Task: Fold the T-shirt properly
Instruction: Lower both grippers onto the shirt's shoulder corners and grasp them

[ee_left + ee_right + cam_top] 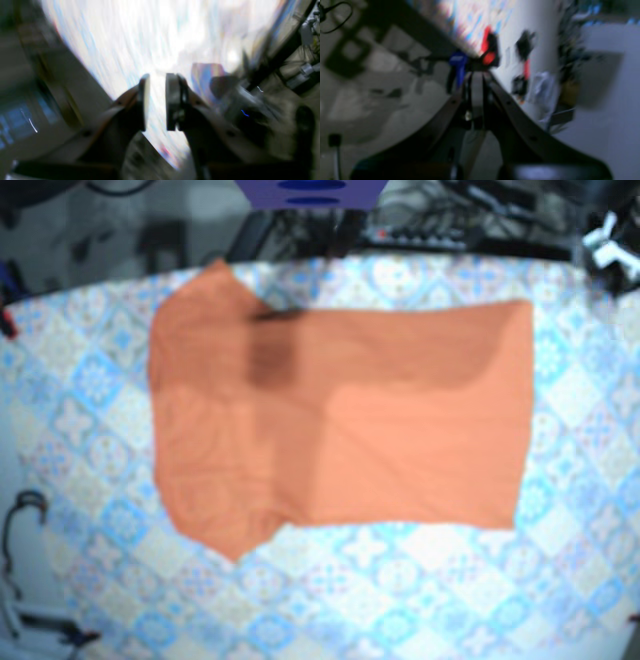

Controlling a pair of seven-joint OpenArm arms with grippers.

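T-shirt [340, 420] lies spread mid-table [420, 580], sleeves sticking out at one end. Part of one arm shows in the base view. Left gripper [157, 97]: narrow gap, empty. Right gripper [477, 85]: jaws together, nothing held. Risk: a shallow pinch drags the cloth and skews the fold.
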